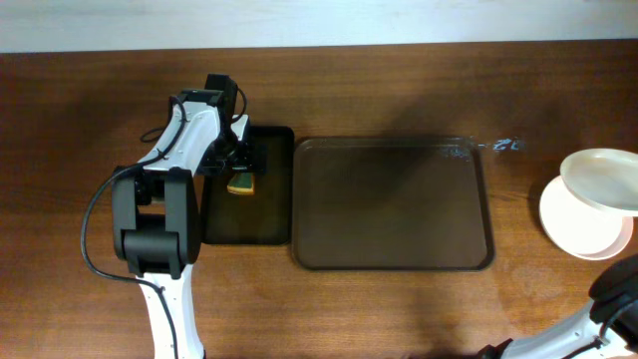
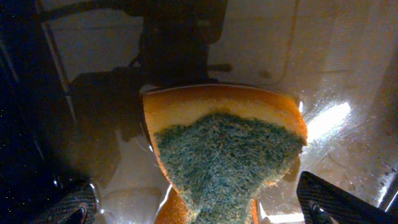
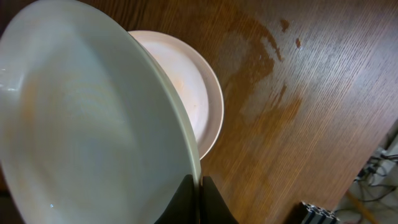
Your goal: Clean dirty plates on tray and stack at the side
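- Overhead view: the tray [image 1: 394, 209] sits bare in the middle of the table [image 1: 80, 120], not a plate left on it.
- Off at the right edge, the held plate [image 3: 93, 124] hangs tilted above the lower plate [image 3: 196, 93], which lies flat on the table. Whether another hides underneath, I cannot tell.
- Right hand [image 3: 199, 190] is pinched tight on the held plate's near rim.
- My read: stiff, smooth, breakable ware, quite possibly damp and slippery. The thin rim is the only place to take it, so it wants levelling and a soft, centred set-down.
- Left hand [image 2: 199, 208] is spread wide, gripping nothing, right over the sponge [image 2: 230, 155] on the small black tray [image 1: 224, 214].
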Controlling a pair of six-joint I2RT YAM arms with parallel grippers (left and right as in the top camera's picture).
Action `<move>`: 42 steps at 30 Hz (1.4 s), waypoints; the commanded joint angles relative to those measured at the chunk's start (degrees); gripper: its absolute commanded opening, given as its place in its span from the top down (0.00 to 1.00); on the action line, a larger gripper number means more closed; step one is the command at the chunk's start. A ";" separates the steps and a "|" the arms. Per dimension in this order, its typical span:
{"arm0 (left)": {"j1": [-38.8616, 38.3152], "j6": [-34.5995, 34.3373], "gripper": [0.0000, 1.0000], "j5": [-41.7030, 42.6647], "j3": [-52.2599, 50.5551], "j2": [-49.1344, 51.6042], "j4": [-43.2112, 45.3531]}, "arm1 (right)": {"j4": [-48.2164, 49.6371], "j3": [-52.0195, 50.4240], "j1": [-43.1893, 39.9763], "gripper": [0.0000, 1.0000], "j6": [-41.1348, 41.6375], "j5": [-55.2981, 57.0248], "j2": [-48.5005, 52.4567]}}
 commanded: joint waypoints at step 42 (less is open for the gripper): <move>0.13 0.07 0.00 0.07 -1.51 0.79 0.09 | -1.22 -0.37 43.58 0.02 -13.46 -23.80 -43.43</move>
